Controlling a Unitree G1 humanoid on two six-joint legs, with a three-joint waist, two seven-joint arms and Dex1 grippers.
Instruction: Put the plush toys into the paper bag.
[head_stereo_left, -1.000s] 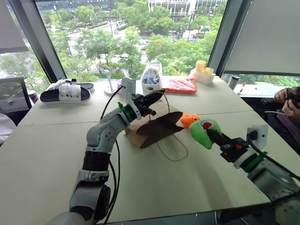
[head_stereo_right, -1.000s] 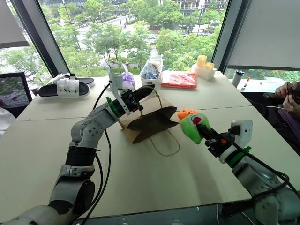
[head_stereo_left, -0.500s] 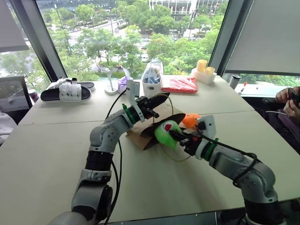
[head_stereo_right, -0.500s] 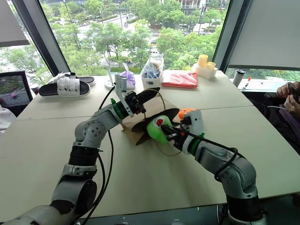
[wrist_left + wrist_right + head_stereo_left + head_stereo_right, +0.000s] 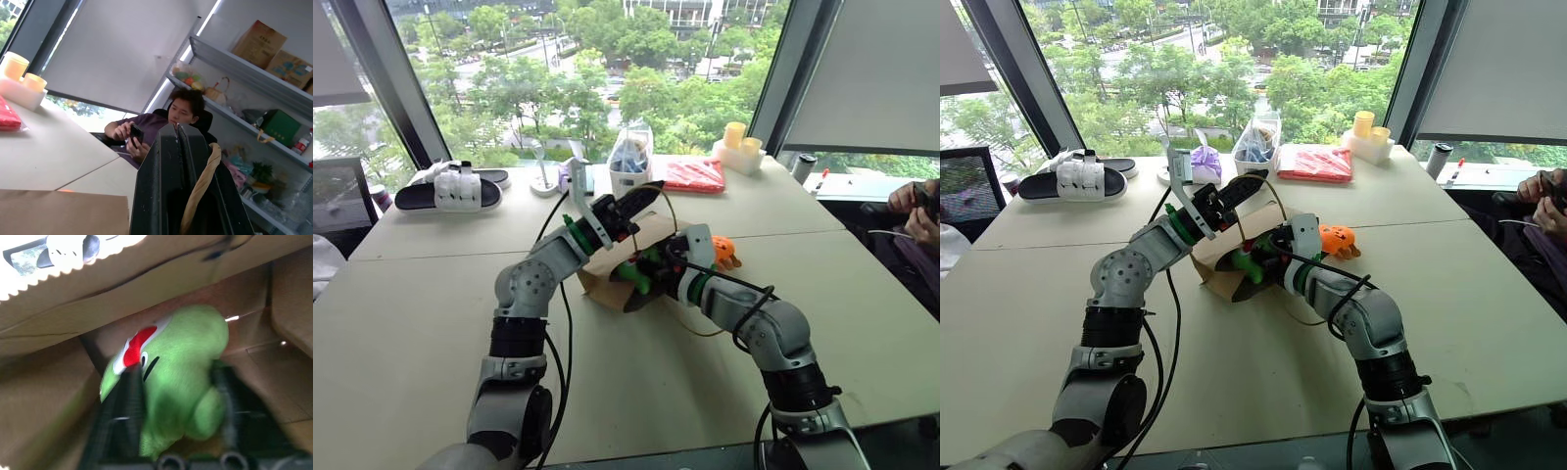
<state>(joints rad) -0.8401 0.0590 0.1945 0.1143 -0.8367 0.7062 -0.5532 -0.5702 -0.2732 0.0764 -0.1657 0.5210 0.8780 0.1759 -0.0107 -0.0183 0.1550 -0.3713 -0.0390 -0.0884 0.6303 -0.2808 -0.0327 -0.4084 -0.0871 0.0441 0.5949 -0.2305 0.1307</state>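
Brown kraft paper bag [image 5: 607, 266] is lying on its side near the middle of the pale table [image 5: 421, 323], mouth facing roughly 4 o'clock in the head view.

Left gripper [image 5: 641, 199] is pinching the bag's tan twisted-cord handle [image 5: 198, 188], fingers pressed together on it, lifting the upper edge so the mouth is gaping.

Right gripper [image 5: 176, 382] is reaching into the mouth. Its 2 black fingers [image 5: 128, 396] are standing spread on either side of the lime-green plush toy with red-and-white mouth [image 5: 171, 377], which is sitting inside the bag.

Bright orange plush toy [image 5: 723, 250] is lying on the table at about 3 o'clock of the bag, just beside the right wrist.
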